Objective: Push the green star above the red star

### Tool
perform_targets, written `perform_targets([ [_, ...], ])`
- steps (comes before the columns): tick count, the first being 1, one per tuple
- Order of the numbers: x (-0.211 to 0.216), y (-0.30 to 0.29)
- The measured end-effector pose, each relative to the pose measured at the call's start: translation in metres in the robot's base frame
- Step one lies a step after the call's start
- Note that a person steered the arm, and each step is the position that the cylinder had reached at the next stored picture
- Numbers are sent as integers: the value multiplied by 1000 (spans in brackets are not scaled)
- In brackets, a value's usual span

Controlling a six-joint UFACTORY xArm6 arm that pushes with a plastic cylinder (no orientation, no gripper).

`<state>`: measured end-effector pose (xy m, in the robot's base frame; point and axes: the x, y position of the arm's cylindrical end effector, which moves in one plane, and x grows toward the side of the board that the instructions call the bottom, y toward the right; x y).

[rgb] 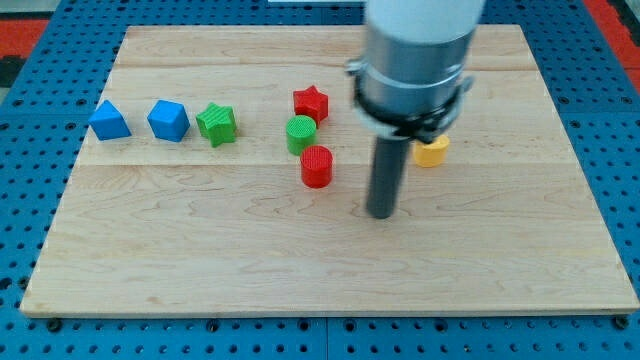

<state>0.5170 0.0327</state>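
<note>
The green star (217, 124) lies left of the board's middle. The red star (311, 103) lies to its right, slightly nearer the view's top. My tip (380, 214) rests on the board, right of and below both stars, and touches no block. The tip is about a block's width to the right of the red cylinder (316, 166).
A green cylinder (300, 134) sits just below the red star, touching the red cylinder's top left. A blue triangular block (108, 120) and a blue cube (168, 121) lie left of the green star. A yellow block (432, 152) is partly hidden behind the arm. The wooden board (200, 270) lies on a blue pegboard.
</note>
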Motion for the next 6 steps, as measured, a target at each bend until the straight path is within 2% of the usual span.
perform_targets([
  [1, -18, -120],
  [2, -65, -163],
  [5, -185, -133],
  [6, -165, -138],
])
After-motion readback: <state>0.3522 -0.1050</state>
